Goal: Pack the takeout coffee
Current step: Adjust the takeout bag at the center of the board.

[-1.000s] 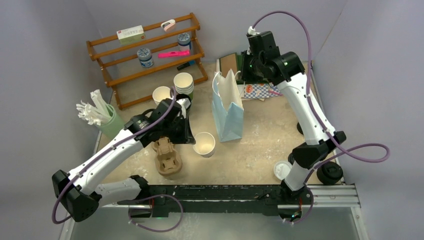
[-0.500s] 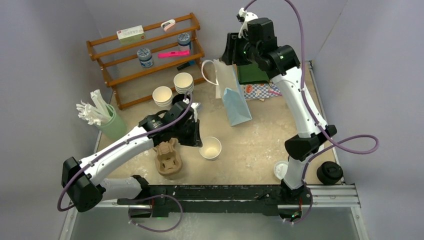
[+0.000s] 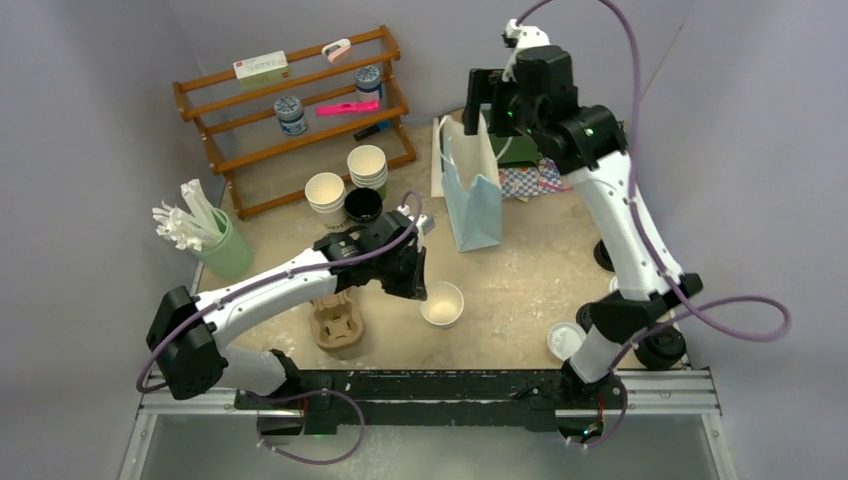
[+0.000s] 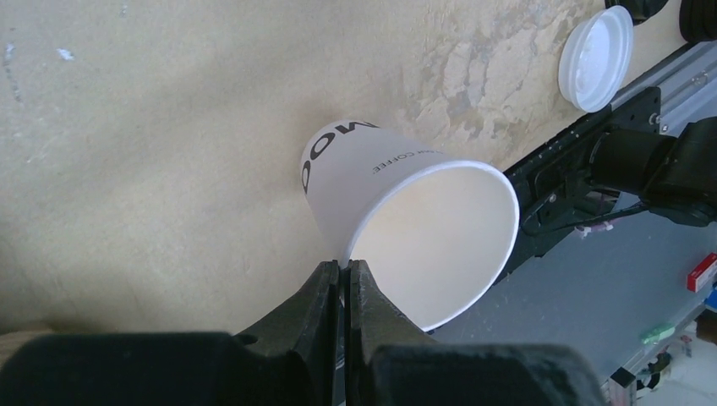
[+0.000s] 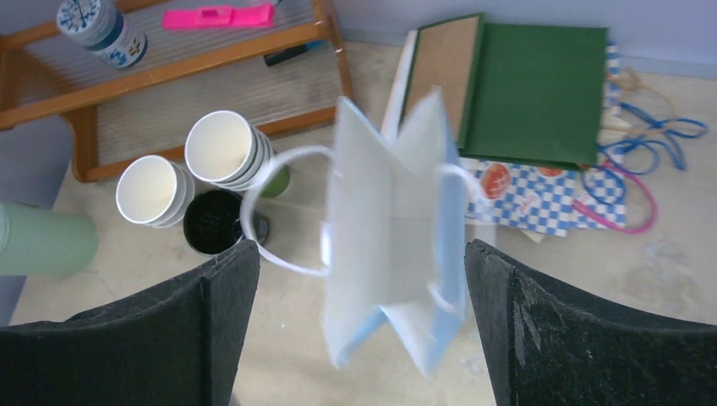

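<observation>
My left gripper (image 3: 421, 291) (image 4: 344, 267) is shut on the near rim of a cream-white takeout coffee cup (image 3: 443, 304) (image 4: 397, 190). The cup has no lid, is empty inside and leans over the table. Its white lid (image 3: 563, 338) (image 4: 599, 46) lies apart near the front right. My right gripper (image 3: 482, 95) (image 5: 359, 271) hangs open, high over a light-blue paper bag (image 3: 473, 195) (image 5: 391, 254). The bag stands free between the fingers without touching them and is blurred in the right wrist view. Stacked black cup (image 3: 660, 347) lids lie at the front right edge.
A brown pulp carrier (image 3: 335, 325) lies left of the held cup. Stacked cream cups (image 3: 367, 165) (image 5: 218, 148), another cream cup (image 3: 325, 190) and an open black cup (image 3: 362, 205) (image 5: 211, 222) stand by the wooden rack (image 3: 290, 100). A green holder (image 3: 225, 250) is at the left, green folders (image 5: 533, 85) behind the bag.
My right gripper has opened and let go of the bag, which has swung back upright and moved right. My left arm has carried the cream cup rightward and nearer.
</observation>
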